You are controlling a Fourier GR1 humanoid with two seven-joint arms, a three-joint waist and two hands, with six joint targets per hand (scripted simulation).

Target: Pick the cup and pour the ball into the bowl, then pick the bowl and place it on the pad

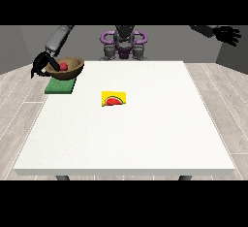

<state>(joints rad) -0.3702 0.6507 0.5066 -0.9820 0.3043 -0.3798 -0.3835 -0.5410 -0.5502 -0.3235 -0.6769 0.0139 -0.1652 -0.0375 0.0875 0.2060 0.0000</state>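
Note:
A brown wooden bowl (68, 68) with a red ball (63, 66) inside is just above the green pad (60, 86) at the table's far left; whether it rests on the pad I cannot tell. The black hand at the view's left (40, 65) has its fingers curled round the bowl's left rim. A yellow cup with a red watermelon print (114, 99) lies on its side near the table's middle. The hand at the view's right (227, 34) is raised high beside the table, fingers spread, holding nothing.
The white table (145, 134) stretches wide towards the camera. The green pad lies close to the table's left edge. The robot's torso (124, 41) stands behind the far edge.

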